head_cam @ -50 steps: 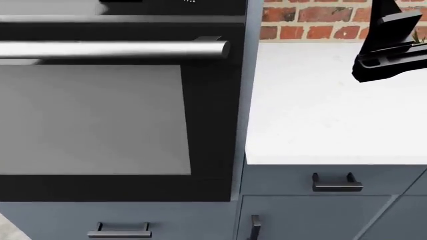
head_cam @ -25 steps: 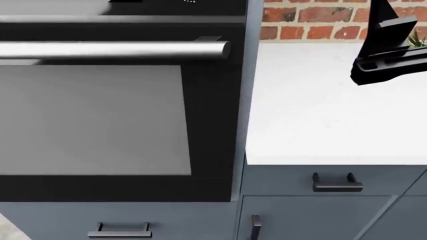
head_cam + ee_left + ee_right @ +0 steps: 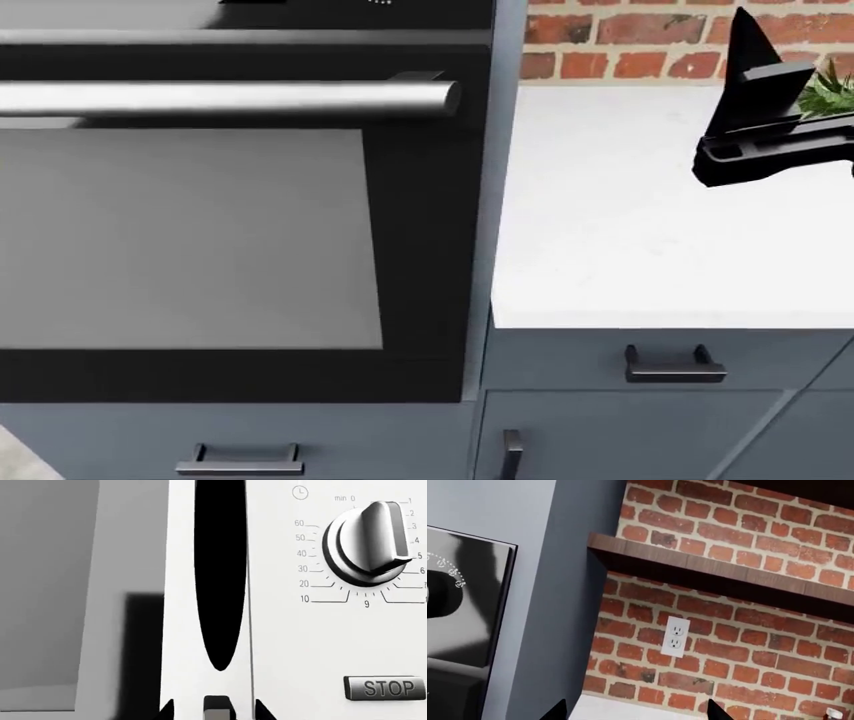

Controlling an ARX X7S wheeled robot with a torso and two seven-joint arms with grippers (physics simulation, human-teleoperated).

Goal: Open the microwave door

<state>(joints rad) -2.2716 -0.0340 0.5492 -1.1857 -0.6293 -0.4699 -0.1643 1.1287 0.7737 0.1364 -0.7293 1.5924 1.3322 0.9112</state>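
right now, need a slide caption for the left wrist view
Left wrist camera close on the white microwave front: pale vertical door handle bar, timer dial above the STOP button.

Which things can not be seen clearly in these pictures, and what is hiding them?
- Left gripper: absent from the head view; in the left wrist view only dark finger tips show at the frame edge, so its state is unknown.
- Microwave door: the left wrist view is too close to show its far edge or whether it is ajar.
- Timer dial: its scale is cut by the frame edge.
- Green plant: partly behind the right arm, head view.
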